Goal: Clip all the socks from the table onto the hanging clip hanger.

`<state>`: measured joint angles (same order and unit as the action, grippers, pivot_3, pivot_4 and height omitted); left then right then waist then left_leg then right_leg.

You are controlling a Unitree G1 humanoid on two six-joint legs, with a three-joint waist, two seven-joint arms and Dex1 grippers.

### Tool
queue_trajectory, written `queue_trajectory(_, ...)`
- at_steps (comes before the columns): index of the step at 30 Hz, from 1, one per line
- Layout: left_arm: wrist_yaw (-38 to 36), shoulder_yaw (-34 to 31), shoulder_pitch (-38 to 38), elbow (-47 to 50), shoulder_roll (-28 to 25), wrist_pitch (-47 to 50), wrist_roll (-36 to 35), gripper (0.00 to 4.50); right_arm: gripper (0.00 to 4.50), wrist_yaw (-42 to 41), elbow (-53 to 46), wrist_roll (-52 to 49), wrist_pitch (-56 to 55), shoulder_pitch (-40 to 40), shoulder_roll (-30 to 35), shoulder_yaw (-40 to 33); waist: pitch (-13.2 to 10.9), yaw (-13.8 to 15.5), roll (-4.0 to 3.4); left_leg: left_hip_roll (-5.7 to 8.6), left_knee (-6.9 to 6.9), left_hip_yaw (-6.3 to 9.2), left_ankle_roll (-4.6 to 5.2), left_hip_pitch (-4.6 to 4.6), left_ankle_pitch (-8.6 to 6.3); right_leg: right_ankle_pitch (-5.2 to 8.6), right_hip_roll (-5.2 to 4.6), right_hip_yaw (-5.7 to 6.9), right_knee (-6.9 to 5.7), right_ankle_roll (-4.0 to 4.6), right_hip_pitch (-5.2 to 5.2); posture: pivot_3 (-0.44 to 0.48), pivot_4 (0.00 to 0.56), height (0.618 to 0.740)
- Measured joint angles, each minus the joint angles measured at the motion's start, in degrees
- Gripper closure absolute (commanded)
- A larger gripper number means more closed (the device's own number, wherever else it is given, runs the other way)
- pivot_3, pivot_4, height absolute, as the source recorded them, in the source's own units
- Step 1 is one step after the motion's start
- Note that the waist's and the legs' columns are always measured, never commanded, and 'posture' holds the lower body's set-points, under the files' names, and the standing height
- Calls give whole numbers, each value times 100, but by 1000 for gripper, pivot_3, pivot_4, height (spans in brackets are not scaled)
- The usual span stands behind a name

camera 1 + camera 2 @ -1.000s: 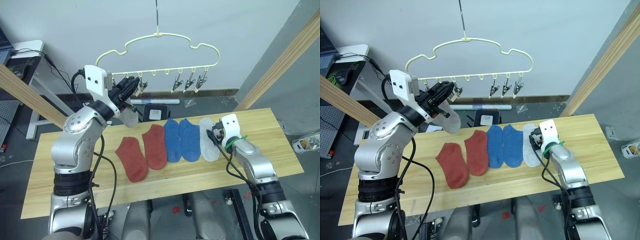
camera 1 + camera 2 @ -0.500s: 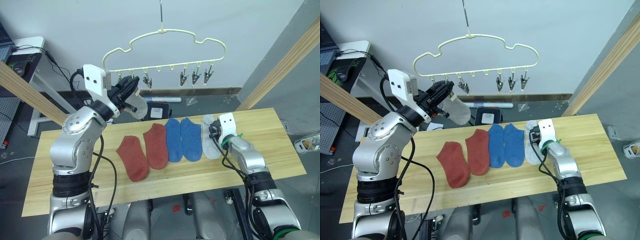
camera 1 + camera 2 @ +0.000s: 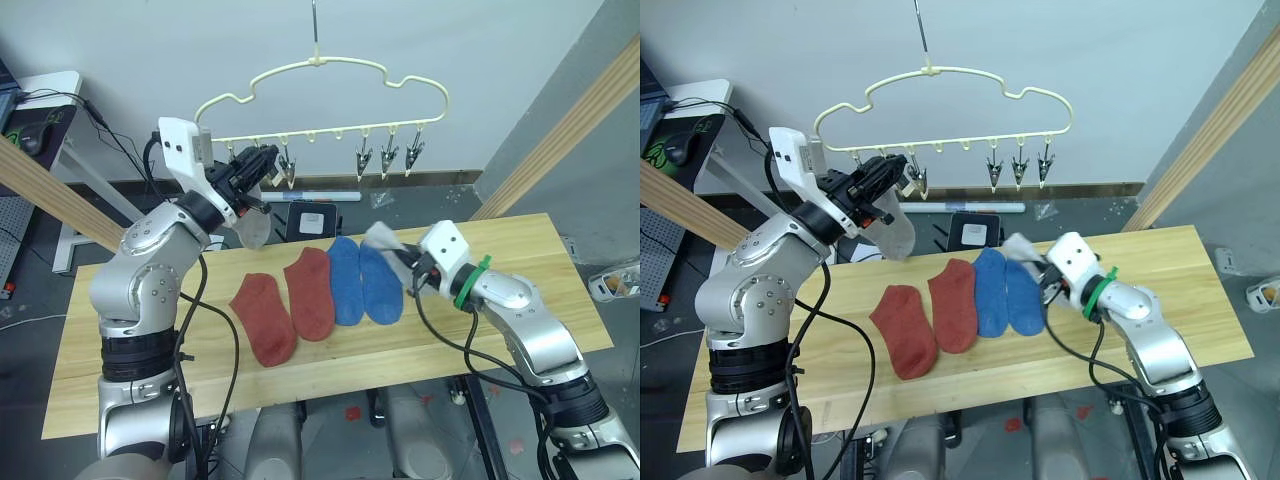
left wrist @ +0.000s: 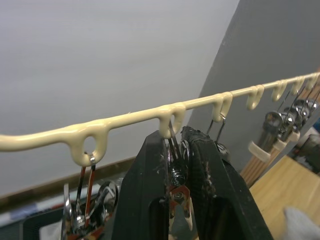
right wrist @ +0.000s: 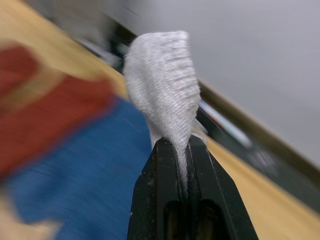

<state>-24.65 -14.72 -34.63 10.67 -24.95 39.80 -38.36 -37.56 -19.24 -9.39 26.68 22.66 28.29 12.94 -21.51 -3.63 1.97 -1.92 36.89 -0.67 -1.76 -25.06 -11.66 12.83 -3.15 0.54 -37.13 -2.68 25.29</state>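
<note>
Lying flat on the pale plank table [image 3: 520, 330] were two rust-red socks [image 3: 283, 305] and two blue socks [image 3: 362, 280]. Above them, the right gripper [image 5: 174, 148] pinched a lifted light grey sock [image 5: 162, 85]. Farther back, the left gripper [image 4: 177, 145] squeezed a silver clip [image 4: 176, 181] on the pale-yellow clip hanger [image 3: 320, 70], a second grey sock [image 3: 253, 229] hanging below it.

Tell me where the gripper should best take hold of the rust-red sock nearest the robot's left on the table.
Probably the cuff end of that rust-red sock, the end farther from the robot, pinched from above. It lies flat on the table, toe toward the robot, beside its pair, with bare wood on its left. A cuff grip would let it hang toe-down for the clip hanger.
</note>
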Motion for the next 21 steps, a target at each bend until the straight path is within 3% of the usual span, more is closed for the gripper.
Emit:
queue_trajectory(5, 13, -209, -140, -135, -5, 427, -482, 4256, 4500, -327, 38, -144, 16, 544, -414, 316, 0, 6, 2, 0, 3, 0, 0, 0, 0, 0, -2, -1, 1, 0, -1, -155, 375, 740)
queue_trajectory(21, 299, -813, -413, -427, -236, 1745, -1974, 4256, 4500, -365, 1854, 448, -818, 1741, -1355, 766, 0, 0, 3, -1, 4, 4, -1, -2, 1, -15, -5, 2, -2, 25, 1, -180, 357, 740)
